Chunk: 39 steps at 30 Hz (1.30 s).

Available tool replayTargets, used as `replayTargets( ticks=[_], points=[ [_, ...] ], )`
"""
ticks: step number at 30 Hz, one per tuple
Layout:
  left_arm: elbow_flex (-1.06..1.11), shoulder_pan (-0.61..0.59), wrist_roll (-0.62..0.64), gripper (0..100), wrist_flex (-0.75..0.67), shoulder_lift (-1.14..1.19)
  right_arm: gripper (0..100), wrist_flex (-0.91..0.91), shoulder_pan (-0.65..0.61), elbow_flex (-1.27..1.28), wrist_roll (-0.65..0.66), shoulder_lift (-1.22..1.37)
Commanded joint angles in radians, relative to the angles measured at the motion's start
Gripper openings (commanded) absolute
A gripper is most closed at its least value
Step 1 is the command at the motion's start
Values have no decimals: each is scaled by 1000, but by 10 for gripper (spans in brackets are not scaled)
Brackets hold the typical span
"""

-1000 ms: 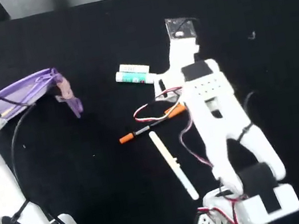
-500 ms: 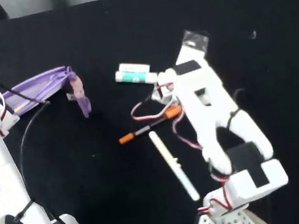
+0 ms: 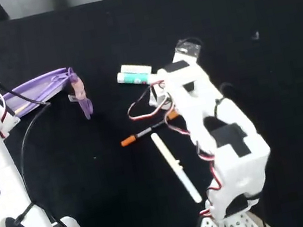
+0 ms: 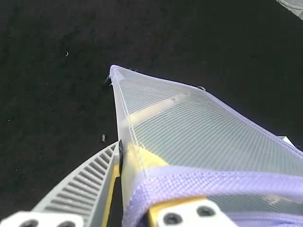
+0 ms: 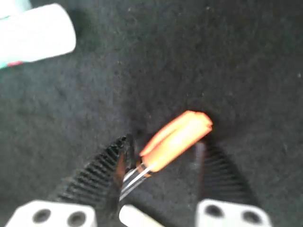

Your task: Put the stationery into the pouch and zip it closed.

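My left gripper [image 4: 124, 158] is shut on the edge of the clear mesh pouch [image 4: 199, 127] with purple trim, holding the pouch [image 3: 41, 86] lifted at the left of the table. A pale stick shows inside it. An orange-capped pen [image 3: 148, 128] lies at the middle of the black table. My right gripper [image 5: 163, 142] is open and straddles the pen's orange cap [image 5: 176, 137], one finger on each side. A white pen [image 3: 176, 168] lies in front of it. A white and green glue stick [image 3: 134, 74] lies behind it.
The right arm's white body [image 3: 219, 131] and its loose red and white wires [image 3: 139, 108] hang over the pens. The arm bases stand at the front edge. The black cloth [image 3: 273, 68] is bare to the right and at the back.
The right arm has swung left and come down so that its fingers sit around the pen's orange cap. The left arm shifted the pouch a little to the right, then held still.
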Motion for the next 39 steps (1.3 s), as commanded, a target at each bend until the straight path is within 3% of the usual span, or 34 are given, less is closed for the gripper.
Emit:
replayTargets(
  ticks=[1, 9, 12, 14, 22, 26, 39],
  points=[
    [24, 12, 0, 30, -55, -6, 124, -6, -17, -102, 0, 64],
    [59, 12, 0, 30, -103, -8, 90, 147, -14, -219, 6, 107],
    [56, 13, 0, 30, -101, -8, 7, 155, -14, -248, 133, 107],
    [54, 13, 0, 30, -100, -9, 14, 161, -14, -246, 199, 107],
    [22, 15, -2, 30, -98, -17, 11, 163, -12, -254, 213, 41],
    [-65, 15, -2, 30, -97, -8, 11, 163, -17, -251, 341, -81],
    [-326, 291, 0, 30, 144, -6, 11, 184, -6, -248, 520, -487]
  ],
)
